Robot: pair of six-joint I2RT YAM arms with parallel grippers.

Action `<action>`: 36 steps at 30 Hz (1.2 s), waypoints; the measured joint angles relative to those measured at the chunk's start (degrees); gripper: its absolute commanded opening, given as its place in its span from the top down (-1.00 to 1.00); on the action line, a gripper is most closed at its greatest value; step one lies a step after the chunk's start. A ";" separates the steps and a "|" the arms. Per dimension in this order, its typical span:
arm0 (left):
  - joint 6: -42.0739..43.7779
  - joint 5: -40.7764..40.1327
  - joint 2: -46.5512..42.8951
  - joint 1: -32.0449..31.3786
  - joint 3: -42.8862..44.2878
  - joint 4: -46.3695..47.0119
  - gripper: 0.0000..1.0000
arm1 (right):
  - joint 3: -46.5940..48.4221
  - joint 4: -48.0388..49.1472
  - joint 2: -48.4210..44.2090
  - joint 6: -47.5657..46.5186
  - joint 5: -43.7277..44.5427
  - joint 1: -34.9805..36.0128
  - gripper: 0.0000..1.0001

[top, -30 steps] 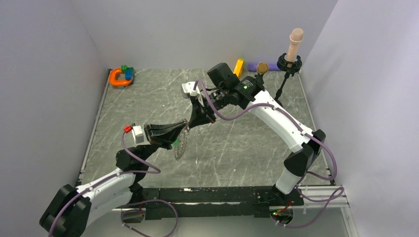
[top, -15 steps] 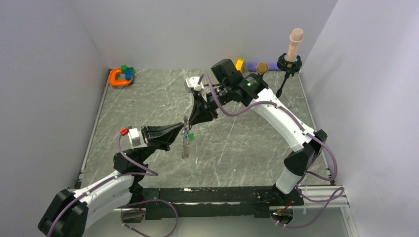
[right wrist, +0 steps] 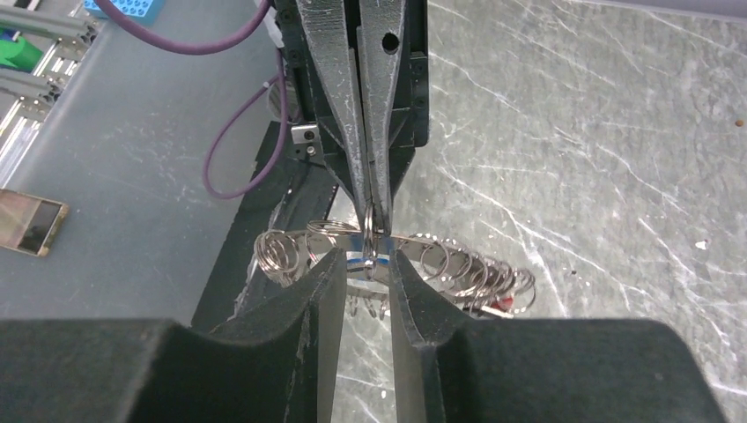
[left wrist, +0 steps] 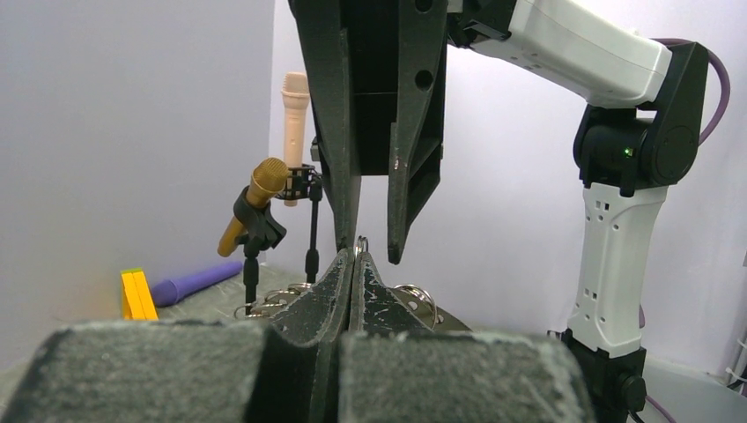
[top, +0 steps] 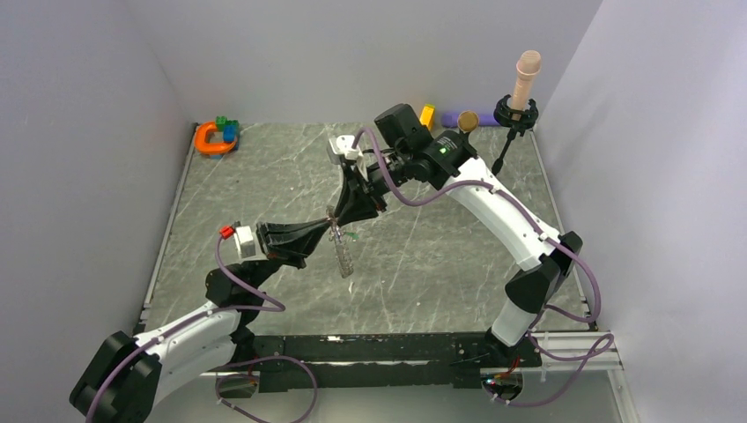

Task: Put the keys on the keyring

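Left gripper [right wrist: 370, 211] is clamping the keyring [right wrist: 458, 263]; right gripper [right wrist: 366, 264], at its 1 o'clock, is standing parted. Risk: thinly pinched keyring twisting loose.

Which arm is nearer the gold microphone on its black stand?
Right. The right arm passes close beside the gold microphone; the left arm lies far off at the near left.

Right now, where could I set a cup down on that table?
Bare tabletop lies in front, between the keyring and the right arm's base, and along the left side, from the orange toy down to the left arm. Crowded: the middle, where the left gripper and right gripper meet, and the back-right corner with the microphone stand.
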 measured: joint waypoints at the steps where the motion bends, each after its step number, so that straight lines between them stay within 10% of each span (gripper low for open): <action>1: 0.00 0.07 0.02 0.00 0.00 0.09 1.00 | 0.00 0.24 0.15 0.31 -0.02 0.07 0.42; 8: -0.13 0.07 0.33 0.00 0.00 0.42 1.00 | 0.00 1.38 1.49 1.33 -0.11 0.17 0.98; 13: -0.15 0.04 0.20 0.02 -0.02 0.37 0.99 | 0.00 1.29 1.57 1.27 -0.39 0.17 1.00; 19: 1.33 0.76 -3.28 0.02 -0.04 -4.22 0.03 | 0.48 -0.61 1.60 -0.85 1.36 0.39 1.00; 28: 16.87 6.23 -19.67 0.02 11.80 -47.63 -0.05 | 6.60 -12.35 2.84 -12.20 9.94 1.09 1.00; 36: 28.30 10.23 -14.51 0.02 20.90 -69.70 0.14 | 7.56 -19.61 5.05 -19.26 17.07 4.81 1.00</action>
